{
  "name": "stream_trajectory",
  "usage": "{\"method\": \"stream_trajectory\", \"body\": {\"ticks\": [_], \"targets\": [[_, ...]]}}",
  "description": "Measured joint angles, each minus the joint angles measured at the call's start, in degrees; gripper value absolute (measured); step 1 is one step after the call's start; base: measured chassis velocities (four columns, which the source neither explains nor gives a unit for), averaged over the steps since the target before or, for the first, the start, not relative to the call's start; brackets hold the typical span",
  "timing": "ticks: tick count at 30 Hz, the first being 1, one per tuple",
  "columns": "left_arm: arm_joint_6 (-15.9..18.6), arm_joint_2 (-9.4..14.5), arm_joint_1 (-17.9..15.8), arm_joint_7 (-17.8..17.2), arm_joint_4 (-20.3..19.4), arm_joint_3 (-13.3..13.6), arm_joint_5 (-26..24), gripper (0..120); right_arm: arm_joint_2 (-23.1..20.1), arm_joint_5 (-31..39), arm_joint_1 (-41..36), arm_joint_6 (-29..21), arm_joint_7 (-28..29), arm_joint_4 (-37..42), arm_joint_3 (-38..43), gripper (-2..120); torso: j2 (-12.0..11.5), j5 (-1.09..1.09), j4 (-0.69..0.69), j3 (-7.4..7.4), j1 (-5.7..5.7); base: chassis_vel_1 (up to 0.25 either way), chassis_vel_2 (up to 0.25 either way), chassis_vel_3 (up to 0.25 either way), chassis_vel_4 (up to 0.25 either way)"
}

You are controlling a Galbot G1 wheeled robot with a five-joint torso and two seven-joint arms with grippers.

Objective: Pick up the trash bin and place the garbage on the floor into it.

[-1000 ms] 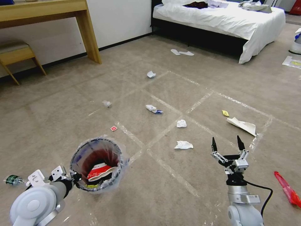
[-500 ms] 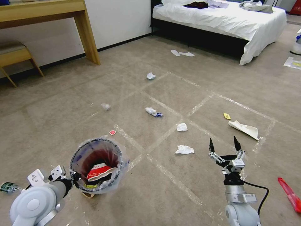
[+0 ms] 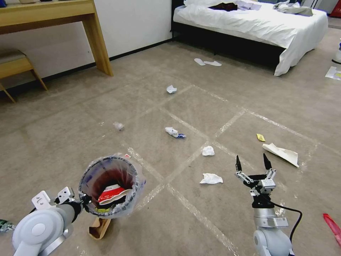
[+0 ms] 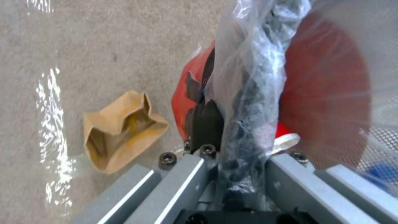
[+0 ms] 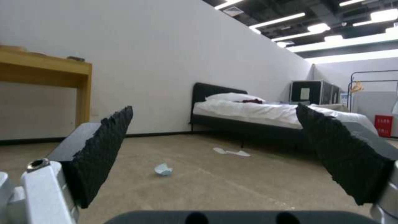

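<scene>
The trash bin (image 3: 111, 185), dark red inside with a crinkly clear liner, hangs low over the floor (image 3: 71, 135) at the lower left. My left gripper (image 3: 85, 202) is shut on its near rim; in the left wrist view the gripper (image 4: 238, 174) clamps the rim and liner of the trash bin (image 4: 327, 93). A red-white package lies inside. My right gripper (image 3: 252, 164) is open and holds nothing, just right of a crumpled tissue (image 3: 211, 178). More garbage lies about: a second tissue (image 3: 208, 151), a wrapper (image 3: 174, 132), white paper (image 3: 283, 153), and a brown paper bag (image 3: 98, 228) (image 4: 120, 130) under the bin.
A wooden desk (image 3: 53, 14) and stool (image 3: 14, 64) stand at the back left, a white bed (image 3: 255, 25) at the back right with slippers (image 3: 207, 63) before it. A red wrapper (image 3: 334, 224) lies far right, a paper scrap (image 3: 171, 89) (image 5: 163, 169) farther ahead.
The whole picture has shifted, so the camera moved forward: floor litter sits lower and nearer, and the brown bag has come into view below the bin. Both arms keep their pose.
</scene>
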Motion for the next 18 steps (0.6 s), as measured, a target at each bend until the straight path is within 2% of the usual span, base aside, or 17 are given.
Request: {"method": "stream_trajectory", "body": {"ticks": [18], "targets": [[-0.05,0.28,-0.21,0.30,0.69,0.56,0.04,0,-0.36,0.69,0.48,0.05,0.02,-0.59,0.03,100,0.00,0.00,0.00,0.00,-0.01,-0.107,0.104,0.111,-0.111]]}}
